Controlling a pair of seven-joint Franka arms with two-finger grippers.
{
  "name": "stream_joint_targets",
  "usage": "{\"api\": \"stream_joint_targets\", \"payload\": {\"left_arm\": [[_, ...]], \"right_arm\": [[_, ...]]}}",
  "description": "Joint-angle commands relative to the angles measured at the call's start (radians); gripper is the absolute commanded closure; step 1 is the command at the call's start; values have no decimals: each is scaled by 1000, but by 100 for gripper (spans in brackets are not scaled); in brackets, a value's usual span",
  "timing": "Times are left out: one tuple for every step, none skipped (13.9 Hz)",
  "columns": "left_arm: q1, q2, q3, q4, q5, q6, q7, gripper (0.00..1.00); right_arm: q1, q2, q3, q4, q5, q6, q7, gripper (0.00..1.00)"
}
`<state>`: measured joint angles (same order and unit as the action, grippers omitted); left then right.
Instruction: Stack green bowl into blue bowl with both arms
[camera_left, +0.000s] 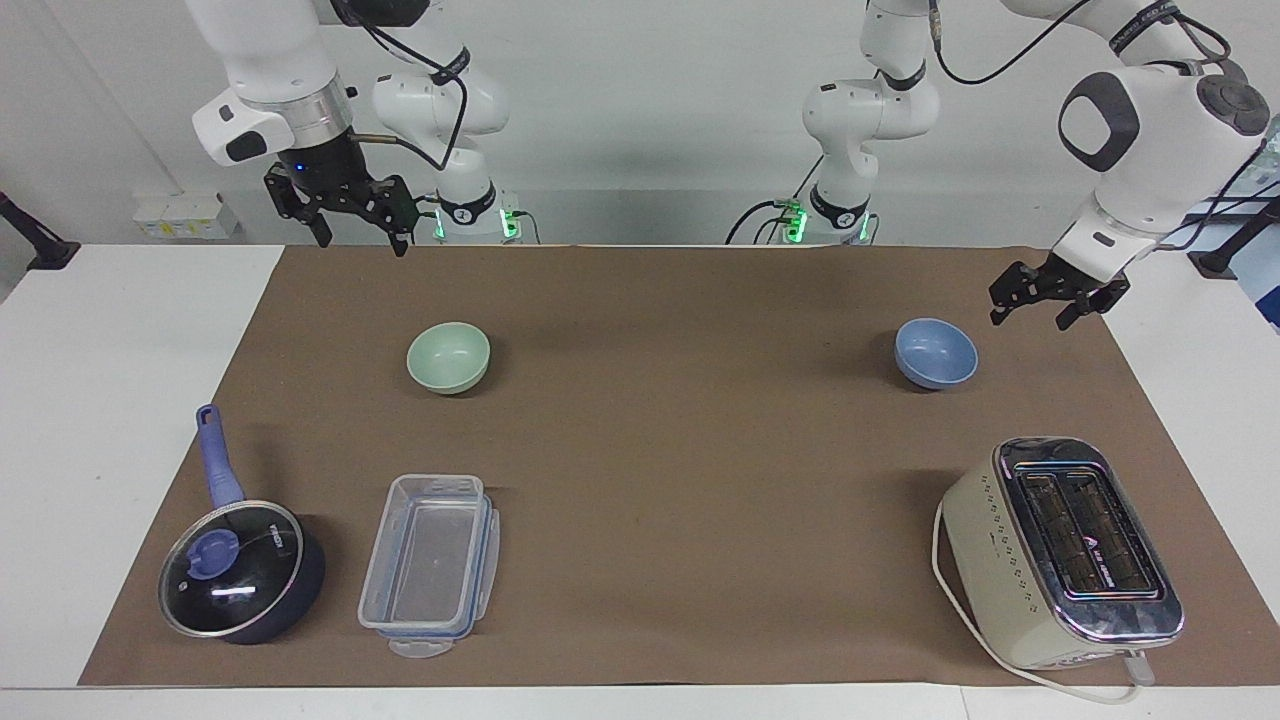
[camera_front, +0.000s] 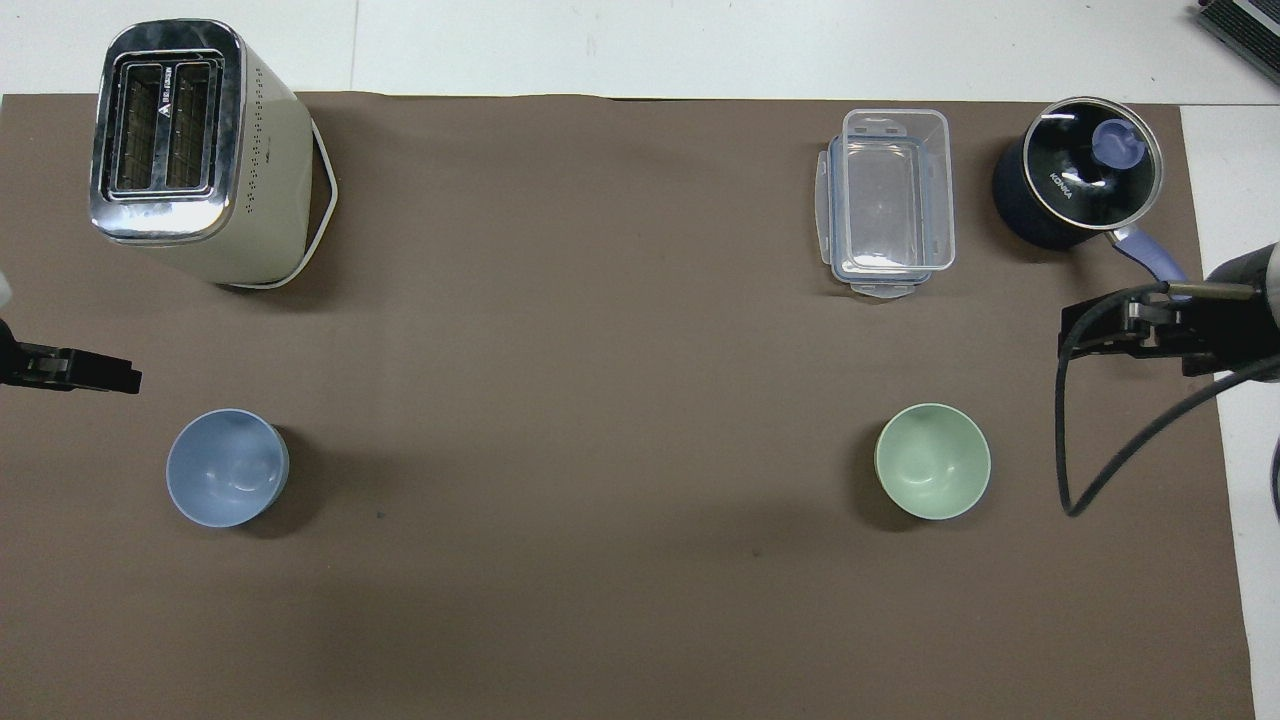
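Bowls sit well apart on the desk (camera_left: 640, 620): green bowl (camera_left: 449, 357) below the right tool (camera_left: 355, 222), blue bowl (camera_left: 936, 353) beside the left tool (camera_left: 1047, 301) (both tools spread, empty), likely one per arm.

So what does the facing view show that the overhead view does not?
Only the facing view shows the arms' bases, and that the open left gripper and open right gripper are raised. Only the overhead view looks straight down into the bowls. Both show the green bowl, blue bowl, toaster, saucepan and clear box.
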<state>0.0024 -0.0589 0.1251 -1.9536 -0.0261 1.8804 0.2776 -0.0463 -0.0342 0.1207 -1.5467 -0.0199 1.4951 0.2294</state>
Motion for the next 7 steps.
{"api": "stream_joint_targets", "payload": {"left_arm": [[28,-27,-10,-96,8,86,41,0],[30,-27,-10,-122,8,104,41,0],[30,-30,-10,-149,8,135,41,0],[30,-32,-10,-172,8,157,41,0],[34,-26,-10,-191,8,172,41,0],[45,-22,-10,-212,8,199,43,0],[45,-16,-10,-229,8,221,51,0]], "right_arm": [[-14,-16,4,-15,21,7,-2,0],[-14,-16,4,-15,21,7,-2,0],[-14,-16,4,-15,21,7,-2,0],[-14,-16,4,-15,21,7,-2,0],[-14,-16,4,-15,21,7,-2,0],[-14,-16,4,-15,21,7,-2,0],[-14,-16,4,-15,20,7,-2,0]]}}
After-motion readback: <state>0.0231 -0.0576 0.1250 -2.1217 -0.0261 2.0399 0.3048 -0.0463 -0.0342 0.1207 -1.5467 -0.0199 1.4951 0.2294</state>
